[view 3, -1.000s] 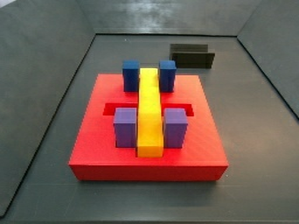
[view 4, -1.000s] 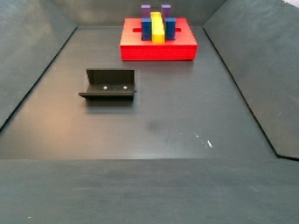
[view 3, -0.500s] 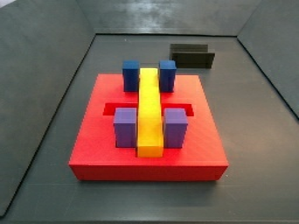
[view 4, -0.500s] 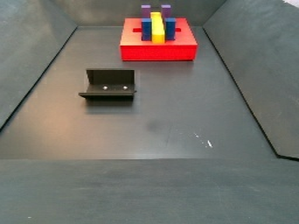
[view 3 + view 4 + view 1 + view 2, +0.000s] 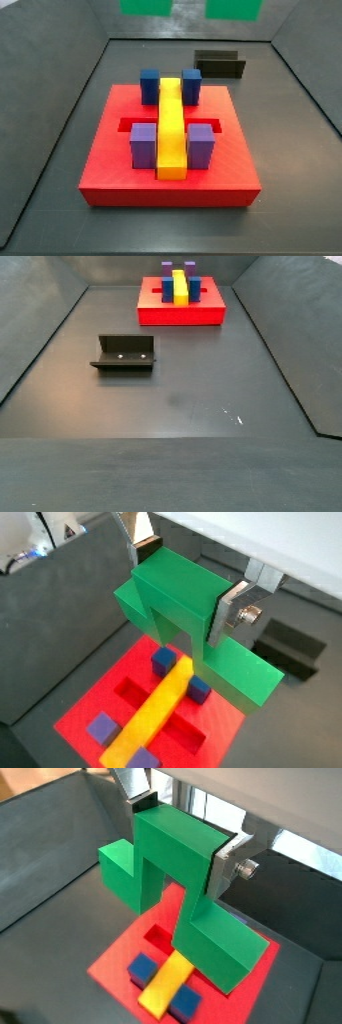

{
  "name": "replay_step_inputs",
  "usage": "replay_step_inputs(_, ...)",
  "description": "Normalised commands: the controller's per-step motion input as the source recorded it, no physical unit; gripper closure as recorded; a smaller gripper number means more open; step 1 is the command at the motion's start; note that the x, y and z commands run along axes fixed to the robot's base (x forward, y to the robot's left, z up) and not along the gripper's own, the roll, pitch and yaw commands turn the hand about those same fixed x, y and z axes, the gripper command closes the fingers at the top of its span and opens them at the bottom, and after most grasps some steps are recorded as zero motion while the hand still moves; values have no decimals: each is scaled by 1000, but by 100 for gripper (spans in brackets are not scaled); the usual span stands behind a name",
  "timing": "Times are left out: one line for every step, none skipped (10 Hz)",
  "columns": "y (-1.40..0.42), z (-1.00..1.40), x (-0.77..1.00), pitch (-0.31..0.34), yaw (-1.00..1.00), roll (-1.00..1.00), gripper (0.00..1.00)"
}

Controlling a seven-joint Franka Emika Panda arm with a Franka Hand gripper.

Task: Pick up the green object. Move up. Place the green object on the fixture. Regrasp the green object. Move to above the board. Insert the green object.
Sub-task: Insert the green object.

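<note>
The gripper point(image 5: 190, 594) holds the green object point(image 5: 187, 612) by its raised middle, high above the board point(image 5: 167, 160); in a side view only the 2 green wings point(image 5: 201, 7) show at the upper edge. I judge pick-up and regrasp are done, and only lowering and insertion are left. The fixture point(image 5: 123, 354) stands empty, well apart from the board. The yellow bar point(image 5: 171, 125), 2 blue blocks point(image 5: 150, 85) and 2 purple blocks point(image 5: 144, 146) stand below and may hinder.

The gripper point(image 5: 187, 592) holds the green object point(image 5: 187, 622) above the board point(image 5: 127, 165). The fixture point(image 5: 221, 65) stands on the floor beyond the board's far right corner.
</note>
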Motion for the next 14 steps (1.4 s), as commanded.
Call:
replay_step_inputs(-151,-480,154,-189,137,-239,100)
replay_step_inputs(-154,-466,217,-143,371,-251,100)
replay_step_inputs(-151,-446,257,-97,537,-273,100)
replay_step_inputs(-126,-474,257,-76,651,-269,100)
replay_step_inputs(-100,-480,223,-60,717,-253,100)
replay_step_inputs(-100,-449,129,-44,691,-260,100)
replay_step_inputs(0,-406,-229,-21,360,-251,100)
replay_step_inputs(0,-346,-411,-29,231,-316,100)
replay_step_inputs(0,-283,-391,-44,217,-410,100)
replay_step_inputs(0,-191,-300,-66,217,-450,100)
replay_step_inputs(0,-189,-143,-59,163,-441,100)
replay_step_inputs(0,-134,-40,-44,97,-470,100)
replay_step_inputs(0,-274,0,-44,37,-349,100)
replay_step_inputs(0,-249,0,0,0,-107,100)
